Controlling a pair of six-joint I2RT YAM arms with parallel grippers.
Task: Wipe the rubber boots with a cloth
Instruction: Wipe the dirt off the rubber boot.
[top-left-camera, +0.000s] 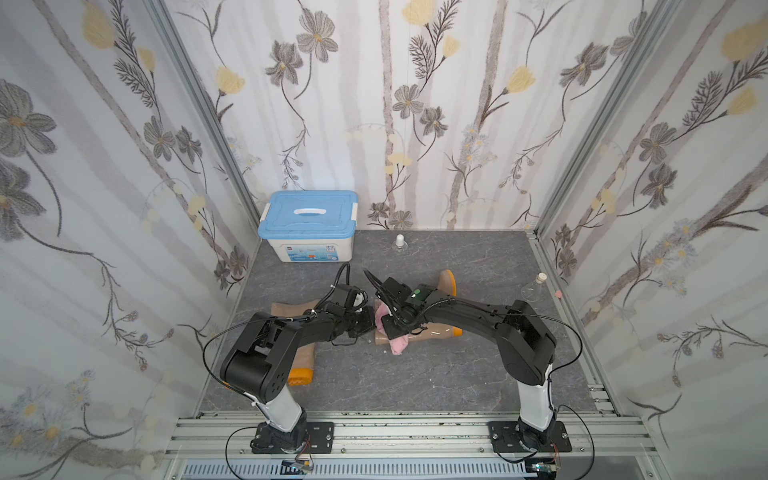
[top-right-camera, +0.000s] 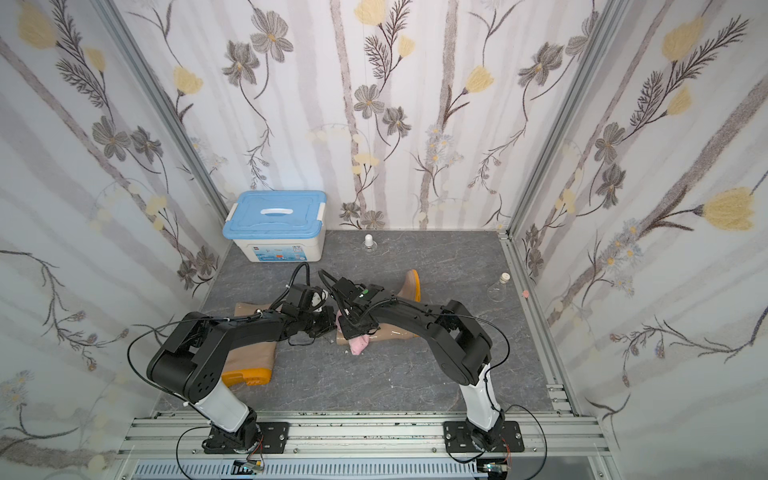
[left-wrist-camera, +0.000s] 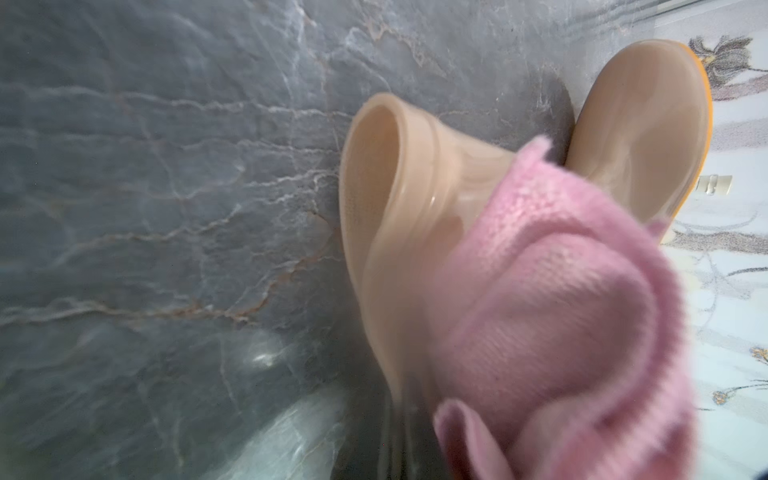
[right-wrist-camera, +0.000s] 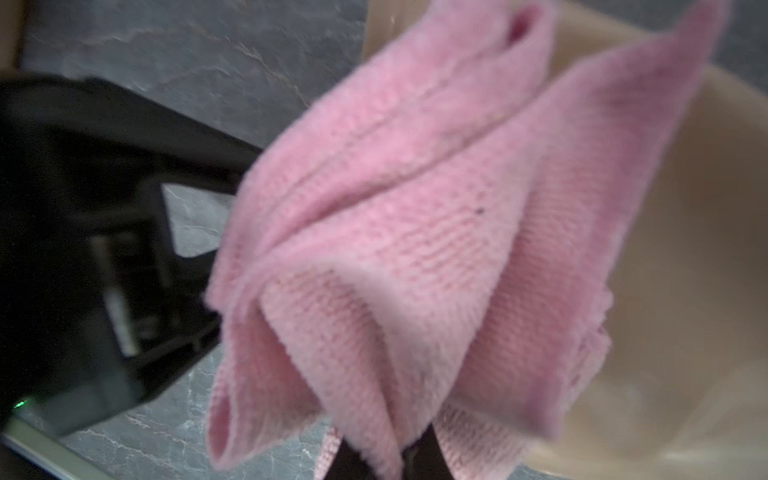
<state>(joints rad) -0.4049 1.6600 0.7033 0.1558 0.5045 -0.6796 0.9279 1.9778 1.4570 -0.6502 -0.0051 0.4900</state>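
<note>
On the grey marbled tabletop (top-left-camera: 415, 374), the cloth (top-left-camera: 398, 345) is being clamped by the right gripper (top-left-camera: 392, 328) over the lying boot (top-left-camera: 434, 332). The left gripper (top-left-camera: 365, 323) is being held shut alongside. If the boot is not being braced, it could be pushed away by the wiping.

The front of the surface (top-left-camera: 415, 374) lies open. In the way: a boot (top-left-camera: 303, 357) left, the other boot (top-left-camera: 436, 333) mid-surface, a lidded box (top-left-camera: 309, 226) back-left, a flask (top-left-camera: 533, 289) near the right wall.
</note>
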